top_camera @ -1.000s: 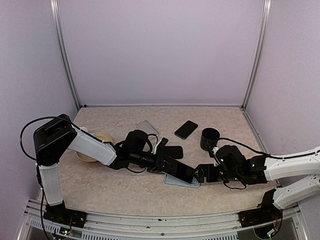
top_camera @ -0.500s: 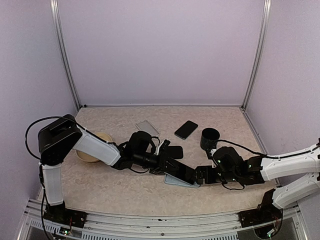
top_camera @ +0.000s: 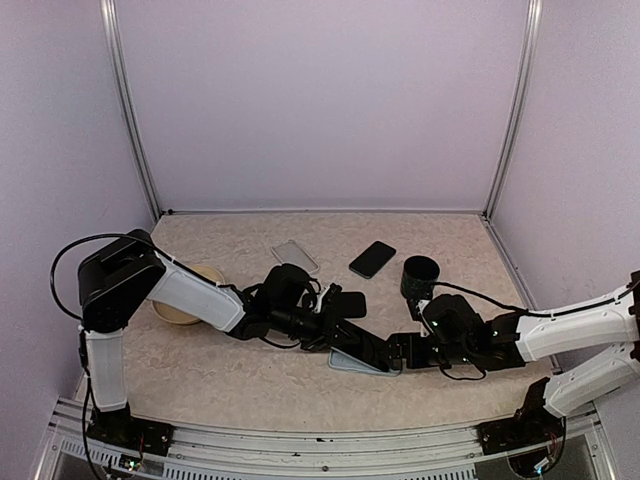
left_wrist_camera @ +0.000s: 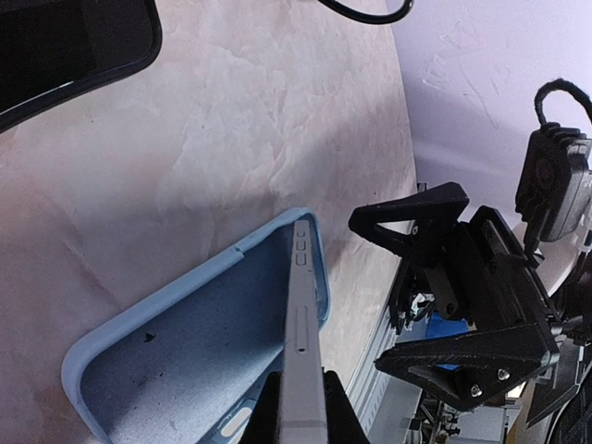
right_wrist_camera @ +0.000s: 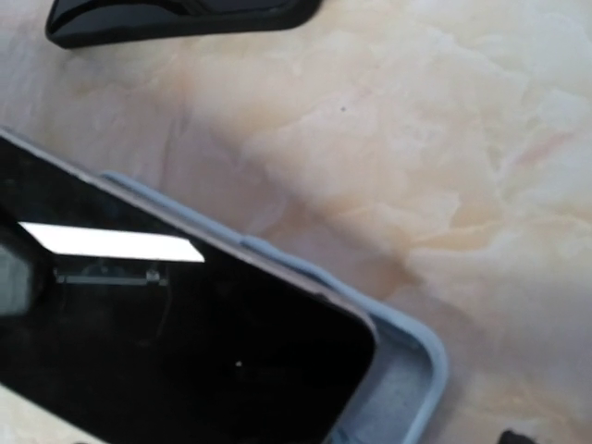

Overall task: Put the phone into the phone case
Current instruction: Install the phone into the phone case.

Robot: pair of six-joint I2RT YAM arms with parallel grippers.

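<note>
My left gripper (left_wrist_camera: 298,400) is shut on the phone (left_wrist_camera: 303,305), which shows edge-on with its side buttons. The phone is tilted over the light blue phone case (left_wrist_camera: 176,365), its far end down at the case's far rim. In the top view the phone (top_camera: 362,343) slants above the case (top_camera: 352,364) at mid table. My right gripper (left_wrist_camera: 365,289) stands open just past the case's end, nothing between its black fingers (left_wrist_camera: 412,215). The right wrist view shows the phone's dark screen (right_wrist_camera: 166,351) over the case's corner (right_wrist_camera: 418,365); my own jaws there are almost out of frame.
A second black phone (top_camera: 372,259), a clear case (top_camera: 294,255) and a black cup (top_camera: 421,277) lie behind. A tan bowl (top_camera: 188,296) sits by the left arm. A black case or phone (top_camera: 346,303) lies just behind the left gripper. The table's front edge is close.
The right gripper has slid a little left, closer to the case's end. The left arm has shifted slightly right with the phone, bringing it lower over the case.
</note>
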